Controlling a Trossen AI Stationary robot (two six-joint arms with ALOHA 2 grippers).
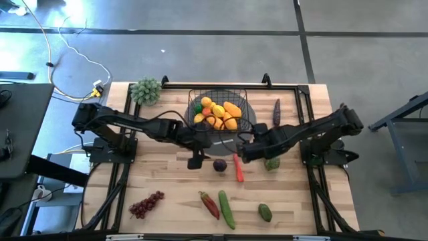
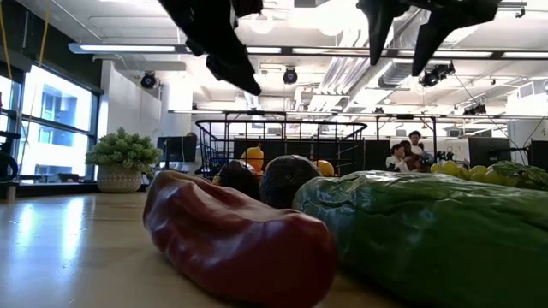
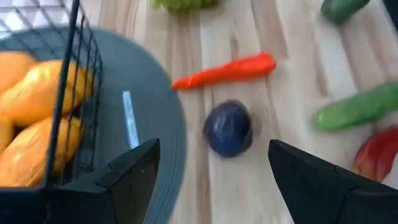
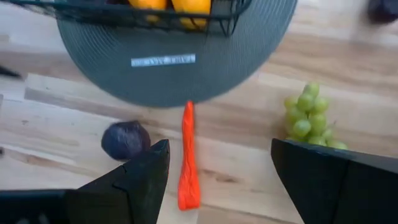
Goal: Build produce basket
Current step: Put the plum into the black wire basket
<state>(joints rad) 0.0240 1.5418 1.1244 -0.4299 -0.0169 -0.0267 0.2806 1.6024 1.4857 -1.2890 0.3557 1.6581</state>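
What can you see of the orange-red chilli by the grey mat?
The chilli is a slim, tapered orange-red toy, plastic-looking, lying flat on the bare wooden table. One tip points at the grey round mat, just short of its edge. A dark purple round fruit lies beside it, apart. Nothing grips it.

A small rectangular black wire-mesh basket (image 1: 221,110) sits on a round grey woven disc (image 1: 245,127) at the rear centre of the wooden table (image 1: 167,181), with yellow and orange toy fruits (image 1: 217,114) inside it. A pale green leafy bunch (image 1: 146,90) stands at the rear left. Just in front of the disc lie a dark purple round fruit (image 1: 219,165) and, to its right, a thin orange-red chilli (image 1: 239,168). Along the front edge, left to right: dark red grapes (image 1: 146,204), a red pepper (image 1: 209,204), a long green cucumber (image 1: 227,209), a small green avocado (image 1: 265,212).
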